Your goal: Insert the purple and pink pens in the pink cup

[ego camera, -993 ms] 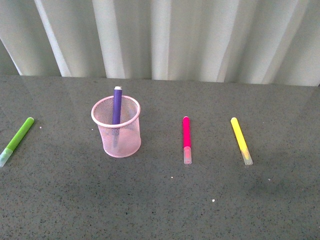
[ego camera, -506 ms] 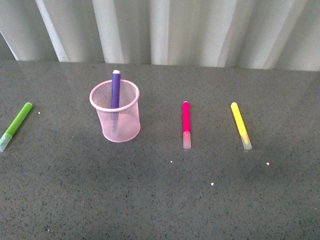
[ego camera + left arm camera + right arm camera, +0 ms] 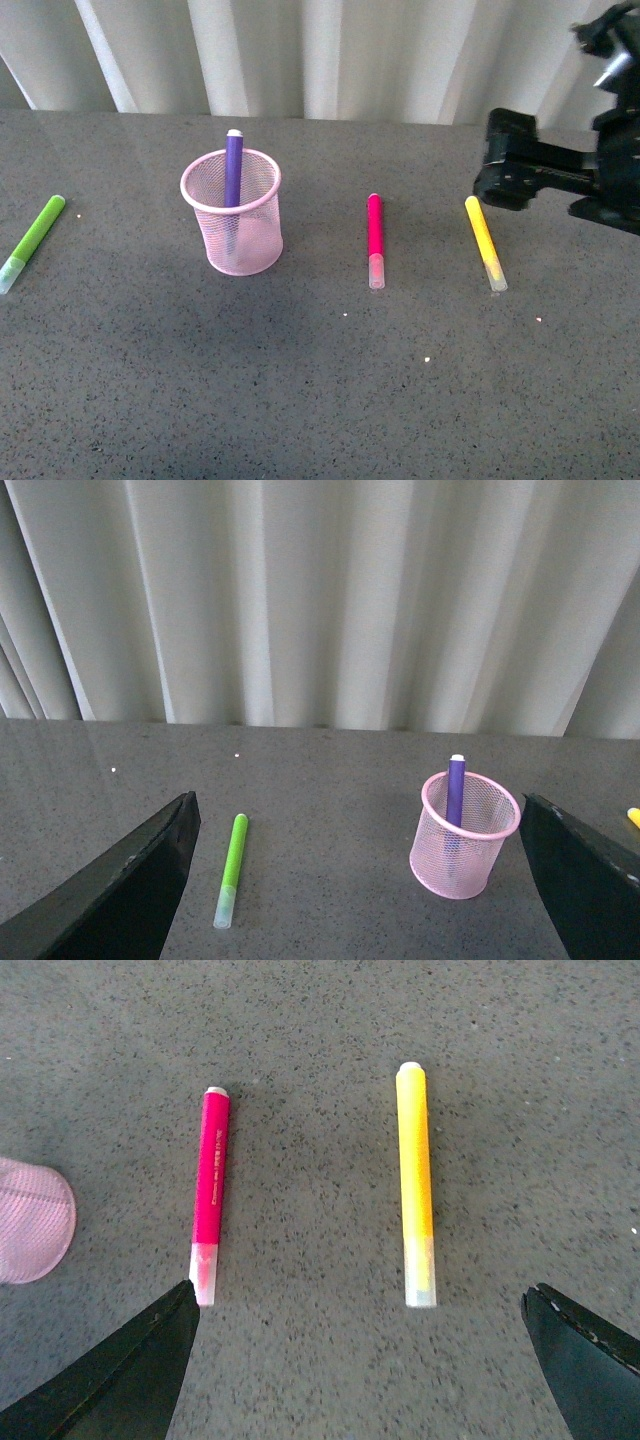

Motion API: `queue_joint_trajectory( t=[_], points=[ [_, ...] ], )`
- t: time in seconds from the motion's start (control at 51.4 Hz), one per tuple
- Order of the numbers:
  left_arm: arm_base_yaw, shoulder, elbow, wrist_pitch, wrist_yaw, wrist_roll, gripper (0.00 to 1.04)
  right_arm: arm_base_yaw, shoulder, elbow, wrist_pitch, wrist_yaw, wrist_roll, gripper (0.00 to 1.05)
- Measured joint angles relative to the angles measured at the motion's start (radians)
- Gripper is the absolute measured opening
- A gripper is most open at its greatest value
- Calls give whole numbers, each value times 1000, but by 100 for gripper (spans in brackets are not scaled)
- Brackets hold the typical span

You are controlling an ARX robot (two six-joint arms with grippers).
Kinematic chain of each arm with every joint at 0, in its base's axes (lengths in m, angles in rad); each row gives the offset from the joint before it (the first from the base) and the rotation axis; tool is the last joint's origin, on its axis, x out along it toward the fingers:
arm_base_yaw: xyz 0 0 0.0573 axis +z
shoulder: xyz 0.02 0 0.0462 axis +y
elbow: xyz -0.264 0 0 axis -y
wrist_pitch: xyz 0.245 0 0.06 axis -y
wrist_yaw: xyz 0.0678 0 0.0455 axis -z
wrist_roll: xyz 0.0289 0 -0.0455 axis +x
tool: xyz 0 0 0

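The pink cup stands upright on the grey table, left of centre; it also shows in the left wrist view. The purple pen stands inside it, its end above the rim, also seen in the left wrist view. The pink pen lies flat to the right of the cup, clear cap toward me, and shows in the right wrist view. My right gripper is open and empty above the table at the right, over the yellow marker's far end. My left gripper is open and empty; it is outside the front view.
A yellow marker lies right of the pink pen, also in the right wrist view. A lime green marker lies at the far left, also in the left wrist view. A pleated white curtain backs the table.
My right arm has come into the front view from the right. The camera view has tilted, so the table things sit higher in frame. The pens and cup have not moved.
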Motion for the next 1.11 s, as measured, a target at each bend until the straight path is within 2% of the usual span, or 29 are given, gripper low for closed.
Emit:
queue_joint_trajectory(
  t=[0.389, 0.623, 1.109],
  points=[
    [0, 0, 0, 0, 0, 0, 98, 102, 319, 310, -27, 113, 0, 98],
    [0, 0, 0, 0, 0, 0, 98, 149, 432, 449, -74, 145, 5, 98],
    [0, 0, 0, 0, 0, 0, 98, 198, 557, 545, -111, 201, 38, 98]
  ],
)
